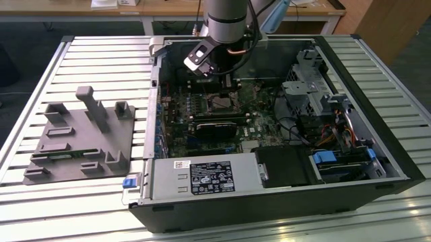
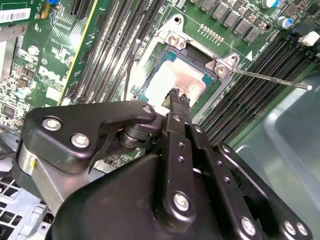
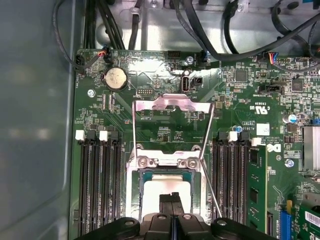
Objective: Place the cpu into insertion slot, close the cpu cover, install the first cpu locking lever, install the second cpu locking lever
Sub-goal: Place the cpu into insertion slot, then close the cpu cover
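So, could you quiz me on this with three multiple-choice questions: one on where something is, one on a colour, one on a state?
1. Where is the chip?
A held up in the air
B lying in the socket
C on the floor

2. What colour is the circuit board?
A blue
B red
C green

3. How is the metal cover frame?
A swung open
B shut over the chip
C taken away altogether

Answers:
1 B: the chip lies flat in the socket, with the end effector right over it.
2 C: the circuit board is green.
3 A: the cover frame lies open beyond the socket.
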